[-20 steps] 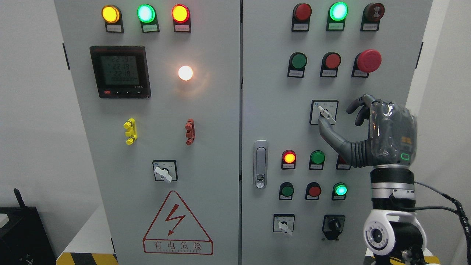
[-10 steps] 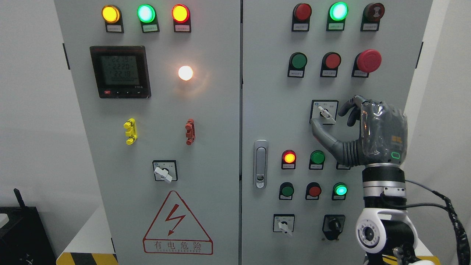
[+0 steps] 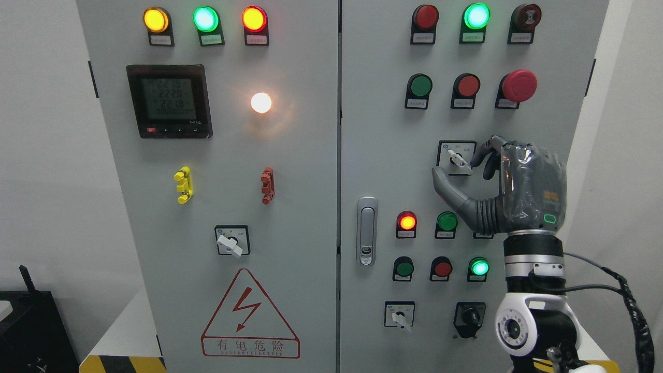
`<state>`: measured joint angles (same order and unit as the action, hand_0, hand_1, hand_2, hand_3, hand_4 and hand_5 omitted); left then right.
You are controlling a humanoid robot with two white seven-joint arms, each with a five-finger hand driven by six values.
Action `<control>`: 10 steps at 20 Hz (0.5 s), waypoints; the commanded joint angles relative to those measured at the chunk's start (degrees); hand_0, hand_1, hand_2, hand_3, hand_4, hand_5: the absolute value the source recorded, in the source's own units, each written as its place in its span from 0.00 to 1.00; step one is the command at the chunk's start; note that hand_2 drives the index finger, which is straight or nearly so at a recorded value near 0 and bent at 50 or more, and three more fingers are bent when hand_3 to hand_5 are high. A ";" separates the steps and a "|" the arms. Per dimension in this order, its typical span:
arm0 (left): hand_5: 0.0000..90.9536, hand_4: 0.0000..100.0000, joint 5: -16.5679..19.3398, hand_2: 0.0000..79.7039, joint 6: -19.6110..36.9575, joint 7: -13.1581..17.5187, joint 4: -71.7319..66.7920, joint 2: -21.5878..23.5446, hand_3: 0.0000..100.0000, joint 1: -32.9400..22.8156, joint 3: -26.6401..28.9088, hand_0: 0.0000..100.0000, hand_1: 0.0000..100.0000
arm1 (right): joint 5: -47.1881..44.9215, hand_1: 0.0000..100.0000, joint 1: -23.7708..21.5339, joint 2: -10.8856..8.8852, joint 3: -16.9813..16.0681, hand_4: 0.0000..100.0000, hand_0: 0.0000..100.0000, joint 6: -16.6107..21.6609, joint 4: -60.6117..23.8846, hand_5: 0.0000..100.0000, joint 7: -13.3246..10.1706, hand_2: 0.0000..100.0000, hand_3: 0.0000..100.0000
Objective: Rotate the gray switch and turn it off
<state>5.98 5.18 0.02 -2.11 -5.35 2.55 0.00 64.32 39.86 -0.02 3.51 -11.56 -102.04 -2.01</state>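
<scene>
Now, before me stands the tall pale-grey steel control cabinet [image 3: 311,217] with two doors, and my work is all on its right-hand door [image 3: 383,129]. Only my right hand [image 3: 510,191], dark grey with jointed fingers, shows, its arm rising from the lower right; my left is out of sight. The hand is half open, a loose claw holding nothing: thumb [image 3: 445,181] stretched out just below the switch plate, curled fingers [image 3: 487,155] just beside its right edge. The target, a small grey rotary switch with a white lever on a black-framed square plate [image 3: 458,158], sits mid-door, under the row of green and red round pushbuttons [image 3: 444,85]. Its lever [image 3: 460,159] lies tilted, upper left to lower right. I judge I must close thumb and forefinger on the lever's flanks, not the plate, then roll the wrist about the knob's axis, pressing lightly so the tips don't slip off.
</scene>
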 commanded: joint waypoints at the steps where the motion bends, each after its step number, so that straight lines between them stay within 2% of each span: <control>1: 0.00 0.00 0.00 0.00 0.00 -0.02 0.01 -0.01 0.00 0.00 1.85 0.12 0.39 | 0.81 0.37 0.04 -1.65 0.62 0.78 0.09 -0.04 0.62 0.93 -0.01 0.64 0.86; 10: 0.00 0.00 0.00 0.00 0.00 -0.02 0.01 -0.01 0.00 0.00 1.85 0.12 0.39 | 0.81 0.37 0.13 -1.65 0.53 0.79 0.17 -0.13 0.88 0.94 -0.01 0.66 0.88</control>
<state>5.98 5.19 0.02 -2.11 -5.35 2.55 0.00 65.00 39.98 -0.01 3.84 -11.65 -101.59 -2.07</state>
